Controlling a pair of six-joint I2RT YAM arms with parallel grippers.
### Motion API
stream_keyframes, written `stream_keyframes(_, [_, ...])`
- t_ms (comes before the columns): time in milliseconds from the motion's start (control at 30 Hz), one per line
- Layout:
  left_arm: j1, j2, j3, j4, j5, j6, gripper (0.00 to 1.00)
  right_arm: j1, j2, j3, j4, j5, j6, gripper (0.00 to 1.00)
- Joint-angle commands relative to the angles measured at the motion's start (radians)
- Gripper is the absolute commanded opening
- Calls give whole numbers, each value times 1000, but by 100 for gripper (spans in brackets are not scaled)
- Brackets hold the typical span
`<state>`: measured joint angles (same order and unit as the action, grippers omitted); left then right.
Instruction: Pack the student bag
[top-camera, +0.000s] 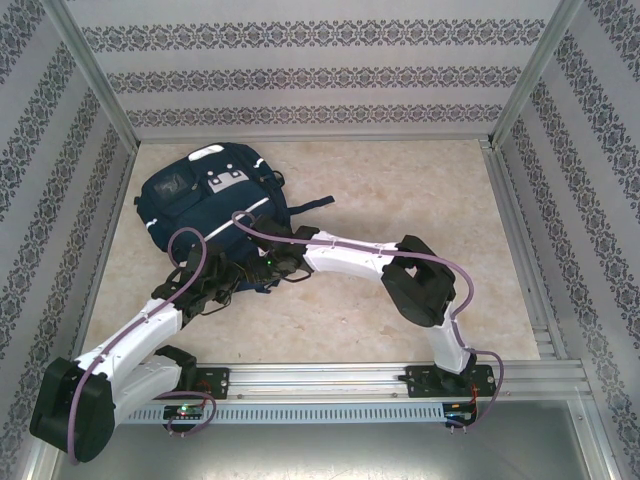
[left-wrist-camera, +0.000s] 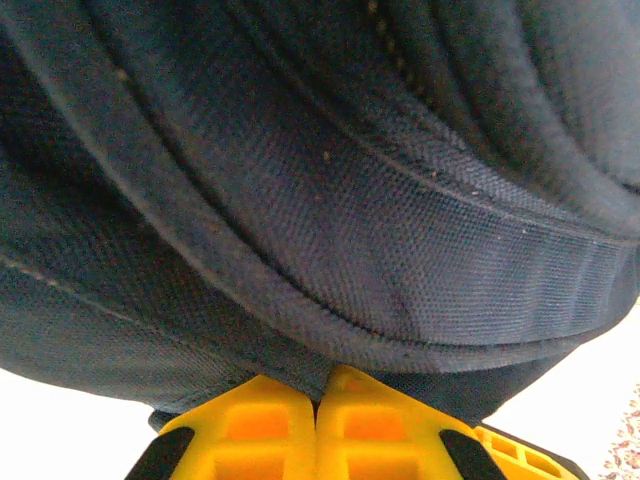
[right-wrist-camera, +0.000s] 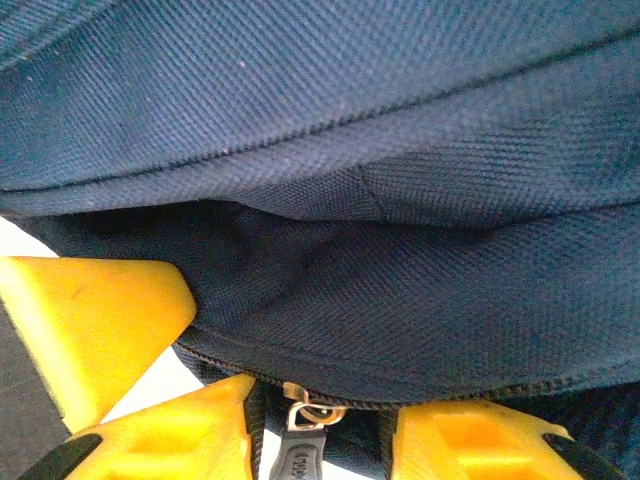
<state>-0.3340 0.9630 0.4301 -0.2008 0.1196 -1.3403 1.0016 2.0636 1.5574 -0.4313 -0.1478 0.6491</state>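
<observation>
Arms: left arm (top-camera: 135, 342), right arm (top-camera: 350, 258). White link shells joined by black joint housings. Black base blocks (top-camera: 448, 378) bolted onto aluminium rail (top-camera: 330, 378). Purple cable (top-camera: 186, 231) looped along each arm, routed up from rail. Small circuit boards (top-camera: 185, 408) with coloured wiring fitted just below rail. Green light (top-camera: 268, 263) lit well above rail. On left end effector (left-wrist-camera: 318, 390) and right end effector (right-wrist-camera: 322, 415), yellow moulded fingers (right-wrist-camera: 200, 432) seen, pocketed, black-trimmed at roots.

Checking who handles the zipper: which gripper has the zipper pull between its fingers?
The right gripper: its jaws stand apart with the zipper pull of the student bag between them. The left gripper has its fingers pressed shut together.
</observation>
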Motion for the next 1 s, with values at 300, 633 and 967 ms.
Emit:
stream_keyframes(300, [-14, -49, 14, 36, -17, -2, 0, 57, -14, -37, -93, 143, -71, 31])
stream_keyframes(633, [-14, -58, 9, 31, -17, -5, 0, 55, -26, -40, -96, 214, -89, 6])
stream_keyframes(967, [21, -131, 17, -83, -53, 24, 0, 9, -94, -108, -107, 287, -78, 0])
